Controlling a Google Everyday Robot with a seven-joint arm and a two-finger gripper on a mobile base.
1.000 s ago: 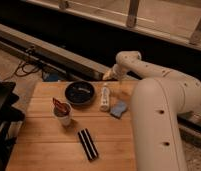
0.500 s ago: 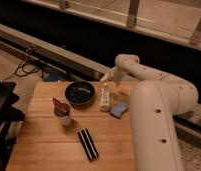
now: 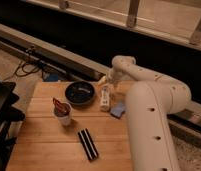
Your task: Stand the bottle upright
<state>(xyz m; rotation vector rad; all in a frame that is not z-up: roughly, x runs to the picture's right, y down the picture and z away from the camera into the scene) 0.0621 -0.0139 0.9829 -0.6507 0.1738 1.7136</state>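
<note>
The small whitish bottle (image 3: 105, 97) lies on its side on the wooden table (image 3: 44, 135), just right of the dark bowl (image 3: 79, 93), with one end pointing toward the back edge. My gripper (image 3: 105, 80) is at the end of the white arm (image 3: 149, 100), low over the table's back edge, right above the bottle's far end.
A white cup with red contents (image 3: 62, 113) stands left of centre. A black striped flat object (image 3: 87, 143) lies near the front. A blue sponge (image 3: 117, 110) lies right of the bottle, next to my arm. A dark rail and cables run behind the table.
My arm has shifted a little left and down, bringing the gripper closer over the bottle's far end. The bottle and the other objects have not moved.
</note>
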